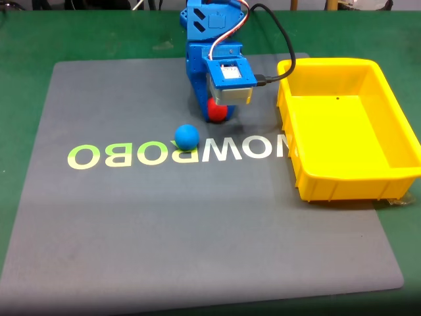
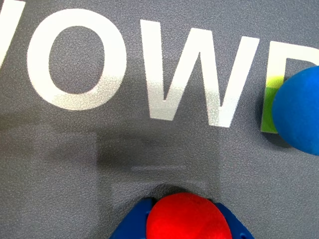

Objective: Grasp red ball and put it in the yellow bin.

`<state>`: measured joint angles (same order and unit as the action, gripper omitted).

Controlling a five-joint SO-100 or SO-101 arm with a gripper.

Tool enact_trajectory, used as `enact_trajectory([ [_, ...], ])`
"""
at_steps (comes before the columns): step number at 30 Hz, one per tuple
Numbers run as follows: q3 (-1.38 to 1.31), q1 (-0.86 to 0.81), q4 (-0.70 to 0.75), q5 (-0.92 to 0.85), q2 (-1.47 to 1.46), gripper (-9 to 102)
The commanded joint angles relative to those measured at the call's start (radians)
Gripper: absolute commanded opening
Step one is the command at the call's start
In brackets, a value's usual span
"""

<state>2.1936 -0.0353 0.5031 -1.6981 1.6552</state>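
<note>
In fixed view: blue printed arm with two-finger gripper (image 1: 217, 113) down on grey fabric mat (image 1: 131, 230) with pale lettering, just above the letter row. Small matte red ball (image 1: 217, 110) tucked under the gripper, partly hidden by wrist camera housing. Small blue ball (image 1: 187, 136) just beside, lower left, apart from gripper. Large bright yellow rectangular plastic bin (image 1: 348, 131) to the right, empty, near wall close to the arm, black cable looping in the air in front of its corner.

In wrist view: red ball (image 2: 188, 216) at bottom edge, seated between blue fingers (image 2: 130, 230), closed in tight on both flanks; looks gripped, contact not fully visible. Blue ball (image 2: 299, 112) at right edge, well clear.

Step in hand, judged: secure grip, then lift. Best to hold squeeze steady, rise straight before swinging toward bin, clear rim. Open mat all round; only blue ball nearby to avoid.
</note>
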Motion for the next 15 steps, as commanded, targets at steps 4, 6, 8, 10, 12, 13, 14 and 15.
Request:
enact_trajectory([
  [4,-0.046,-0.014,-0.012,0.008,0.038,0],
  [6,-0.046,0.000,-0.018,0.025,0.083,0],
  [8,-0.061,0.017,-0.018,0.037,0.144,0],
  [10,-0.094,0.038,-0.026,0.055,0.212,0],
  [12,-0.149,0.061,-0.028,0.081,0.264,0],
  [13,-0.176,0.077,-0.038,0.095,0.284,0],
  [14,-0.210,0.092,-0.040,0.103,0.296,0],
  [15,-0.245,0.109,-0.041,0.115,0.302,0],
])
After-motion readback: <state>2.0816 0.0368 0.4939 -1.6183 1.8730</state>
